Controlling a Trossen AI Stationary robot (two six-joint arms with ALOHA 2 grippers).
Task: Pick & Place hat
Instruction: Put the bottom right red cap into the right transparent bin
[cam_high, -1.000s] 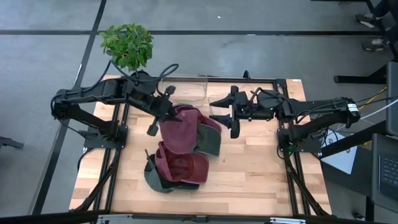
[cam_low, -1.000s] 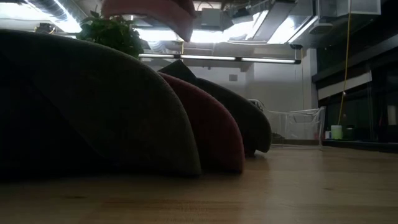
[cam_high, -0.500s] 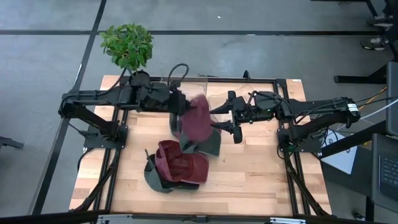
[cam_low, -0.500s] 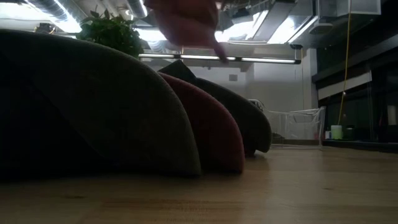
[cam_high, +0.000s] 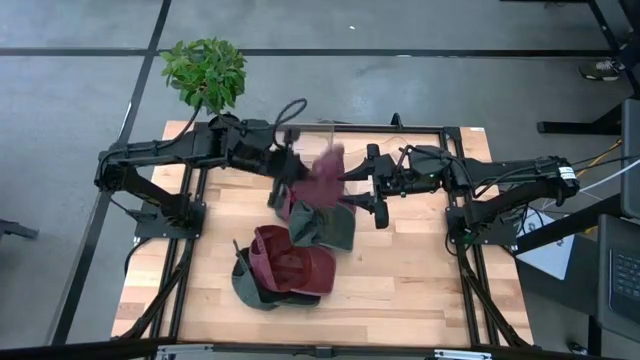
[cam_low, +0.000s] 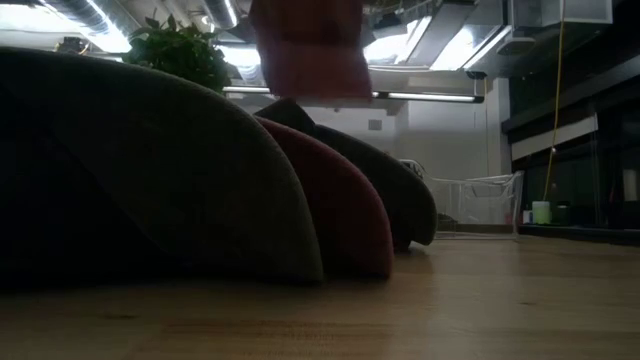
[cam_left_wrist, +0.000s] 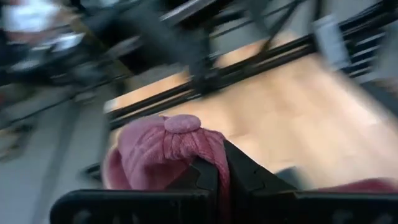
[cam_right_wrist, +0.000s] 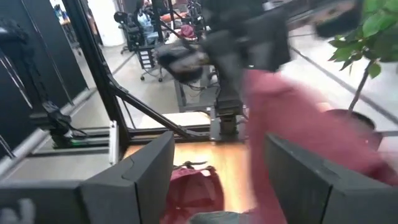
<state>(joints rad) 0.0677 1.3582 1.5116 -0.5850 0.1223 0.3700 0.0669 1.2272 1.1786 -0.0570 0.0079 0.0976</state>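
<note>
My left gripper (cam_high: 287, 172) is shut on a maroon hat (cam_high: 322, 178), which is lifted above the table's middle; it also shows in the left wrist view (cam_left_wrist: 168, 149) and at the top of the low view (cam_low: 305, 45). My right gripper (cam_high: 362, 187) is open and empty just right of that hat, which blurs past in front of its fingers (cam_right_wrist: 292, 118). An olive hat (cam_high: 338, 228) lies on the table below the lifted one. A pile of maroon and olive hats (cam_high: 285, 268) lies nearer the table's front. My left gripper pinches a bunched fold of the maroon hat's cloth (cam_left_wrist: 208, 152) between its two shut fingers (cam_left_wrist: 239, 174), not far from the crown's top button (cam_left_wrist: 181, 123). The hat is lifted clear of the table and hangs from the fingers.
A clear bin (cam_high: 300, 140) stands at the table's far edge behind the hat; it also shows in the low view (cam_low: 470, 205). A potted plant (cam_high: 205, 70) stands at the far left corner. Bare wood (cam_high: 420, 270) lies at the front right.
My left gripper has carried the lifted maroon hat toward the table's far right, toward my right gripper. The hat has swung and turned in the hold.
</note>
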